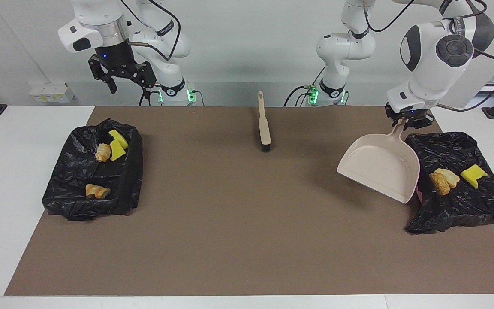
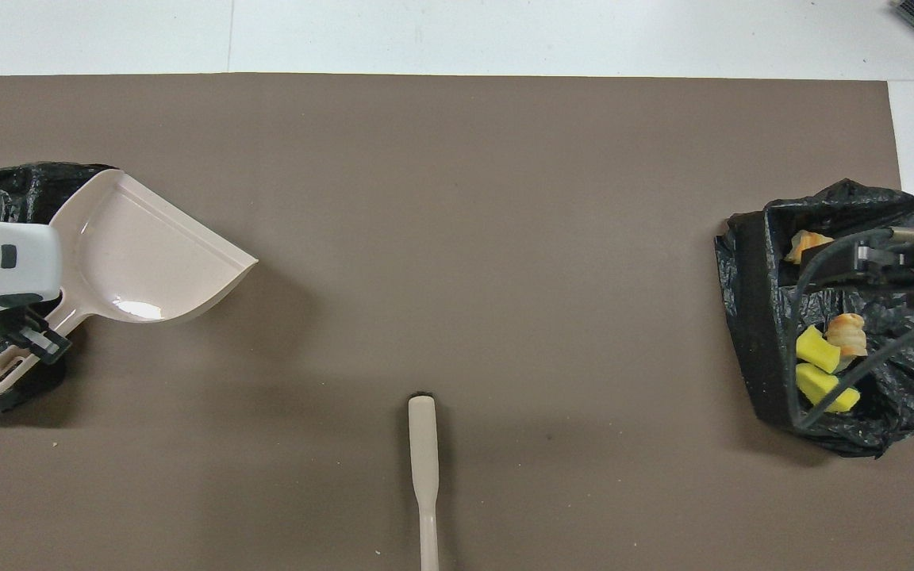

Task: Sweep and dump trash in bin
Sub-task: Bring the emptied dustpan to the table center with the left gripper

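Observation:
My left gripper [image 1: 406, 122] is shut on the handle of the beige dustpan [image 1: 380, 167], holding the bare pan in the air over the mat beside the black-lined bin [image 1: 483, 206] at the left arm's end. In that bin lie two bread chunks [image 1: 442, 180] and a yellow wedge [image 1: 473, 175] of trash. The other bin [image 1: 71, 197], at the right arm's end, holds yellow wedges [image 1: 117, 146] and two bread chunks [image 1: 103, 152]. Above it my right gripper [image 1: 130, 83] hangs open and holds nothing. The overhead view shows the dustpan [image 2: 147, 258] and left gripper [image 2: 40, 342].
The beige brush [image 1: 264, 124] lies on the brown mat [image 1: 247, 223] midway between the arm bases, bristles pointing away from the robots. White table [image 1: 11, 171] borders the mat at both ends.

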Tool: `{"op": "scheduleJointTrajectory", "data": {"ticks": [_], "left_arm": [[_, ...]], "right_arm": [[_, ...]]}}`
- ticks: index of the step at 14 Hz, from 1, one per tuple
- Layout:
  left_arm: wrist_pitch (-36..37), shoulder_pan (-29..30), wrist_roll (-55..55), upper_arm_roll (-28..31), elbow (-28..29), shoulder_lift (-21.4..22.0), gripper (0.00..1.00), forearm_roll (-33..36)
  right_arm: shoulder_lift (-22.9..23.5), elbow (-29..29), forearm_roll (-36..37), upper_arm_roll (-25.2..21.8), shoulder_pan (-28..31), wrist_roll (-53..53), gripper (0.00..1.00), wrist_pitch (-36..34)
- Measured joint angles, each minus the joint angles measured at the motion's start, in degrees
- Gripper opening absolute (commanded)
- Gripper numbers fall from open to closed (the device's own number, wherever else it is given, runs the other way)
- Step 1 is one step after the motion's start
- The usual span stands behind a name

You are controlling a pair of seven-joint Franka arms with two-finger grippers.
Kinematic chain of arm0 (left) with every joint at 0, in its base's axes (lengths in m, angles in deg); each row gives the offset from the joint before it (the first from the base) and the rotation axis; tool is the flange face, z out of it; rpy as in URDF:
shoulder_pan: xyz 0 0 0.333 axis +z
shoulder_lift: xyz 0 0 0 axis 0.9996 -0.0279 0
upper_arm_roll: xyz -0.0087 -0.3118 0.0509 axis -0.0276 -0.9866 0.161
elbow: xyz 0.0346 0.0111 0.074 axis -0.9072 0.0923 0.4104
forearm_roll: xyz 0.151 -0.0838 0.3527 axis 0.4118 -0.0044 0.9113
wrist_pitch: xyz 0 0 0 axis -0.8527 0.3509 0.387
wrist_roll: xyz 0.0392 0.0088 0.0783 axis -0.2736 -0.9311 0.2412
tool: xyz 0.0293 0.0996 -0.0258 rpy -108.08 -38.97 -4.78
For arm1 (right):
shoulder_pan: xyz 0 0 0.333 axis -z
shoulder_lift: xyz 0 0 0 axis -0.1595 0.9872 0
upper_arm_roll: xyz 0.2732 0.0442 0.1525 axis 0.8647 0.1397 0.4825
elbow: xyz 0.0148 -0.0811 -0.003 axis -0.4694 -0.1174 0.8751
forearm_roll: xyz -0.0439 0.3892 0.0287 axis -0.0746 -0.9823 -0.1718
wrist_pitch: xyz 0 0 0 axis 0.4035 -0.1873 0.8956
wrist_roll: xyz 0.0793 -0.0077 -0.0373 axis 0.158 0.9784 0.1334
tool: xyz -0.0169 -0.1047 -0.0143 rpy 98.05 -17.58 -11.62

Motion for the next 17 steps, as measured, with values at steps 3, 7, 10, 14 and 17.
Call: {"op": "scheduleJointTrajectory", "data": {"ticks": [3, 7, 10, 14, 17], "left_arm": [[-0.56, -7.10, 12.35, -0.09, 0.65, 0.27, 0.00, -2.56], [-6.01, -17.91, 28.17, -0.53, 2.04, -0.88, 0.00, -6.42], [-12.00, -23.26, 37.74, -0.43, 2.49, -3.72, 0.00, -7.93], [-25.73, -28.51, 48.45, -0.43, 2.46, -12.58, 0.00, -13.11], [-32.81, -29.48, 51.67, -0.39, 1.85, -18.13, 0.00, -15.54]], "right_arm": [[0.03, 0.00, -0.05, -4.97, -3.23, 0.34, 1.00, 0.00], [0.04, 0.00, -0.08, -5.37, -3.52, 0.36, 1.00, 0.00], [0.05, 0.00, -0.11, -5.37, -3.62, 0.81, 1.00, 0.00], [0.05, 0.00, -0.11, -5.66, -3.62, 4.53, 1.00, 0.00], [0.05, 0.00, -0.12, -6.37, -3.66, 4.60, 1.00, 0.00]]}}
